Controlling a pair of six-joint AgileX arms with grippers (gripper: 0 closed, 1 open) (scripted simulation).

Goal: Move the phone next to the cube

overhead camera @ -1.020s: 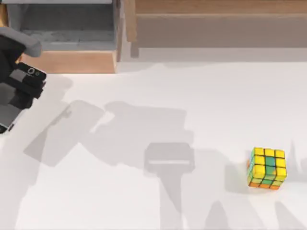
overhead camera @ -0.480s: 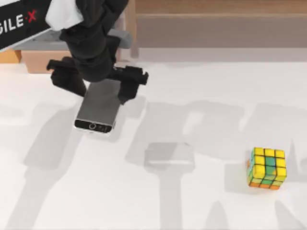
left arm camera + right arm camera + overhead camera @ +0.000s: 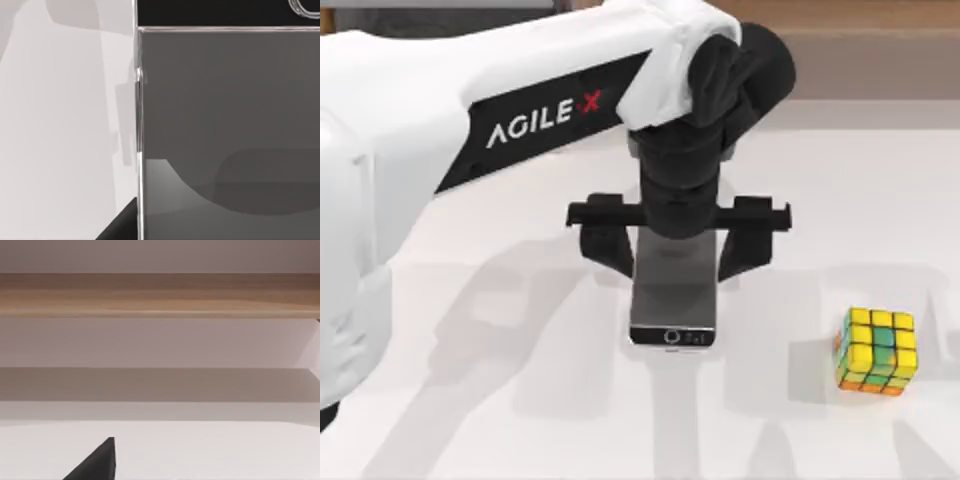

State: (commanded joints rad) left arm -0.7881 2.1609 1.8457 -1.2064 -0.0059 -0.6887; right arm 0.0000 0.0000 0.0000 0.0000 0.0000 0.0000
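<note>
From above, the left gripper [image 3: 678, 250] pinches the phone [image 3: 672, 300] between its fingers, left of the cube [image 3: 877, 350] and well apart from it, home button end nearest me. The left wrist view has the phone's grey screen [image 3: 227, 125] close over the white table [image 3: 60, 140]. The right wrist view has a wooden ledge [image 3: 160, 294].

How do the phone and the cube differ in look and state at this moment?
The phone is flat, long and grey-screened with a black bezel; the cube is blocky, mostly yellow with green and orange stickers. The phone is held in the left gripper, while the cube rests free on the table. The phone sits near the table's middle, the cube toward its right. The phone has silver edging, the cube dark lines between its stickers.
</note>
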